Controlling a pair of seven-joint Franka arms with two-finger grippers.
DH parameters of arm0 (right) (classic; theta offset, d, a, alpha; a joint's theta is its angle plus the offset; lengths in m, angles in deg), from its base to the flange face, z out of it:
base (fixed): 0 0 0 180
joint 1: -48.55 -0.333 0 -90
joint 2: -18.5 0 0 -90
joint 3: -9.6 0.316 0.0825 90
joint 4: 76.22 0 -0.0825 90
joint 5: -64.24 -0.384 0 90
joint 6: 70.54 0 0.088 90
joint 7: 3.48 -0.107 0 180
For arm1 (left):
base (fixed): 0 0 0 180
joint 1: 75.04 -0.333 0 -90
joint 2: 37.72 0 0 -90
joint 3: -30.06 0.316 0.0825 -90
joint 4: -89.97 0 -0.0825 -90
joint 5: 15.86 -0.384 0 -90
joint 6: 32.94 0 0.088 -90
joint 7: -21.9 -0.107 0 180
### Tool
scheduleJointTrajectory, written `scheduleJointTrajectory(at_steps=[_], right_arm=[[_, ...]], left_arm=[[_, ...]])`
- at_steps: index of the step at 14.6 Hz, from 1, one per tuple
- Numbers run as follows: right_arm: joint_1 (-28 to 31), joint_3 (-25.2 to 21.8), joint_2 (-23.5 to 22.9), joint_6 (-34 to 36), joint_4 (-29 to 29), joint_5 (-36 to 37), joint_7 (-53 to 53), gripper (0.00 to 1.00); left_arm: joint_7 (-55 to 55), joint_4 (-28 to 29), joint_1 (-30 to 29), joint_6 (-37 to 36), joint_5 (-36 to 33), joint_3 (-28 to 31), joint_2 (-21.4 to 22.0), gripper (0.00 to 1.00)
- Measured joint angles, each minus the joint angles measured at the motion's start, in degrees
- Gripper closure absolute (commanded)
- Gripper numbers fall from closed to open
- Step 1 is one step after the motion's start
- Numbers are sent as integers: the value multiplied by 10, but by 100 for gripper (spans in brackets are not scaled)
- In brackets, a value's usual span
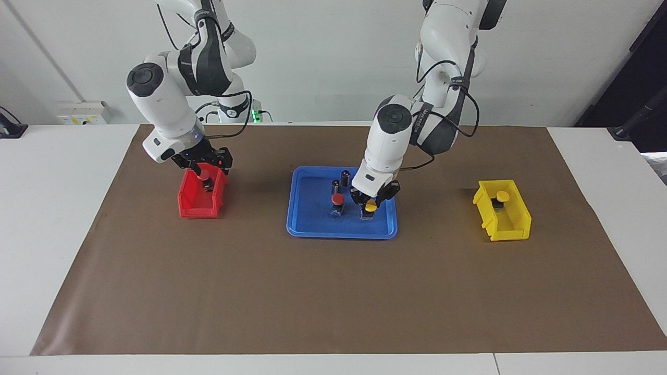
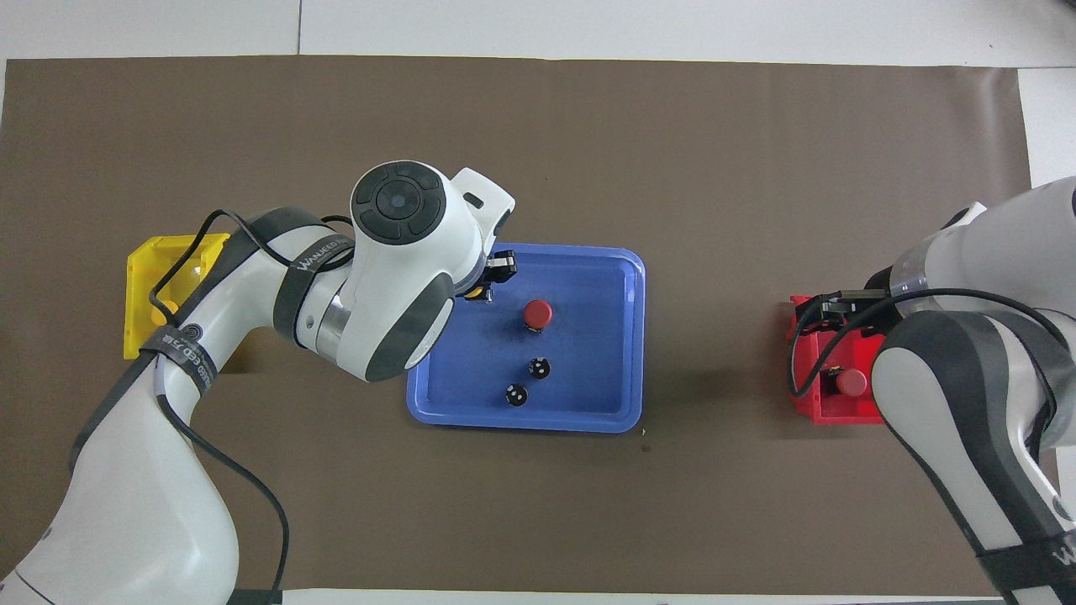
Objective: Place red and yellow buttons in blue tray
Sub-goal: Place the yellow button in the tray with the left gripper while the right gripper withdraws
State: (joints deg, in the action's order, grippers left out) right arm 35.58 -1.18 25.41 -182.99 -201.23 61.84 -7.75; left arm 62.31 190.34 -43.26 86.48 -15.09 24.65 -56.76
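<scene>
The blue tray (image 1: 341,229) lies mid-table, also in the overhead view (image 2: 622,336). A red button (image 1: 337,200) stands in it. My left gripper (image 1: 370,204) is over the tray, shut on a yellow button (image 1: 370,207) that is held above the tray floor; the arm hides most of this from above. My right gripper (image 1: 208,167) hangs high over the red bin; a second red button (image 1: 205,174) sits in the bin (image 1: 195,205) at its end nearer the robots. A second yellow button (image 1: 502,196) sits in the yellow bin (image 1: 508,221).
Two dark grey capless cylinders (image 1: 345,176) (image 1: 336,185) stand in the tray nearer the robots than the red button. The red bin is toward the right arm's end, the yellow bin toward the left arm's end. A brown mat (image 1: 333,297) covers the table.
</scene>
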Motion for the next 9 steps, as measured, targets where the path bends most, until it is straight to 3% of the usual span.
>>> scheduleJointTrajectory(at_steps=[4, 5, 7, 9], right_arm=[[45, 0, 16, -55, -67, 4, 40, 30], [47, 0, 17, -57, -74, 12, 46, 31], [47, 2, 17, -71, -89, 23, 59, 33], [47, 3, 17, -87, -103, 25, 74, 34]], left_arm=[[4, 25, 8, 7, 0, 0, 0, 96], [4, 26, 8, 9, 0, 0, 0, 84], [4, 26, 8, 15, 0, 1, 1, 50], [4, 27, 8, 23, 0, 1, 1, 30]])
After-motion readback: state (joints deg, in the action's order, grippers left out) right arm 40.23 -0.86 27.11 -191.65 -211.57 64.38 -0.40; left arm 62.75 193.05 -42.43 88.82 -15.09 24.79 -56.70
